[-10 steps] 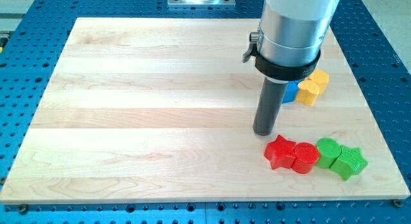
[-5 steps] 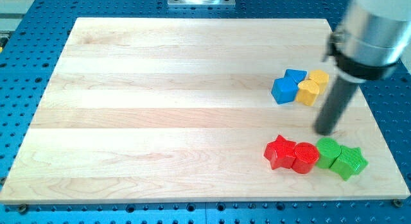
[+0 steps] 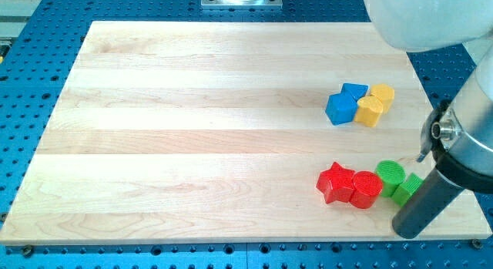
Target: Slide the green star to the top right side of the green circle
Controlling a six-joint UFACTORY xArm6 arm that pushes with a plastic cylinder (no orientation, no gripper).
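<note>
My rod has no claw, so it holds nothing; it can only push. My tip [image 3: 410, 232] sits near the board's bottom edge, at about 5 o'clock from the green circle [image 3: 390, 175]. The rod covers most of the green star [image 3: 408, 187], so I only see a bit of it, touching the green circle at its 4 o'clock side.

I think the job is just starting. The star has to end up at about 1 o'clock from the circle, and it is not there yet.

The red star [image 3: 337, 182] and the red round block [image 3: 367, 189] sit in a row at 9 o'clock from the circle, touching it I think. Up at 11 o'clock, well apart, are two blue blocks [image 3: 344, 104] and two yellow blocks [image 3: 374, 105]. The wooden board [image 3: 192, 130] looks bare at 1 o'clock from the circle, so nothing blocks that spot.
</note>
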